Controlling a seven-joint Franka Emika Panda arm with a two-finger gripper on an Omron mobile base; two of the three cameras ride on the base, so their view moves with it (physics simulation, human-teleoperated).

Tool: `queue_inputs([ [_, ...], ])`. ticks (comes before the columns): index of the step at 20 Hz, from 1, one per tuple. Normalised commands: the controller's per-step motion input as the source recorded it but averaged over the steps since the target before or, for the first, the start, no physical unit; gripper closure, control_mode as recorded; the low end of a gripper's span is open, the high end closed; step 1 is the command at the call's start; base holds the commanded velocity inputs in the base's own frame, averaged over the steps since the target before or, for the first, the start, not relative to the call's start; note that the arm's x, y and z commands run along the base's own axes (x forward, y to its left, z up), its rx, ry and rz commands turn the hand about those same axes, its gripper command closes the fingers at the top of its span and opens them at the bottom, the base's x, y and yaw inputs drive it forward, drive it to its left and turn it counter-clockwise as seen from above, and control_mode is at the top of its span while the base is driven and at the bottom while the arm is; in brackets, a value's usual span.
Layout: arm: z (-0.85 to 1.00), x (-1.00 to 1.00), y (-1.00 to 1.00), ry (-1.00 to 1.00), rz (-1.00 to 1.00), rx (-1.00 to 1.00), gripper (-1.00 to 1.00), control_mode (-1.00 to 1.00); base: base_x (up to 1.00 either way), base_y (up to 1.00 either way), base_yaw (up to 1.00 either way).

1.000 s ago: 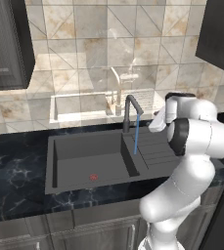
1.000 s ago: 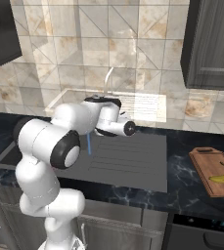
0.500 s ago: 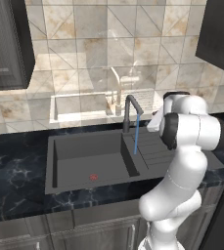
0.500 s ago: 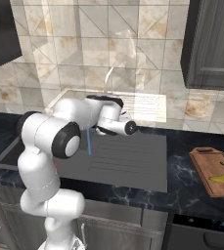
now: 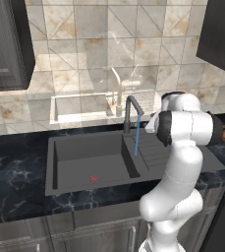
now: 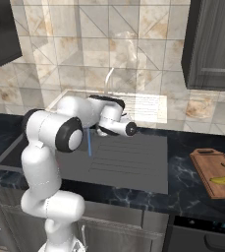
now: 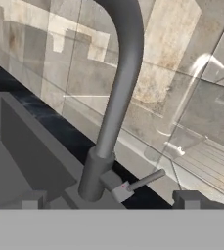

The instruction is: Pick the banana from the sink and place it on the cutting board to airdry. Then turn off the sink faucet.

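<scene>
From the left base view, one dark sink is set in the black marble desk, with a red drain ring in its basin. One faucet runs a thin blue stream.

From the right base view, one banana lies on the single cutting board, on the desk to the right, well apart from the sink.

In the hand view, the fingers stand wide open, gripping nothing, close before the faucet's base and its small side lever. No writing can be read.
</scene>
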Motion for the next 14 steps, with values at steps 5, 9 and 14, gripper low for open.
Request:
queue_inputs([
  [5,-0.15,0.21,0.04,0.00,0.00,0.00,-1.00,-1.00,0.00,0.00,0.00],
  [9,-0.16,0.27,0.04,0.01,0.00,0.00,-1.00,-1.00,0.00,0.00,0.00],
  [14,-0.13,0.33,0.01,0.02,0.00,0.00,-1.00,-1.00,0.00,0.00,0.00],
])
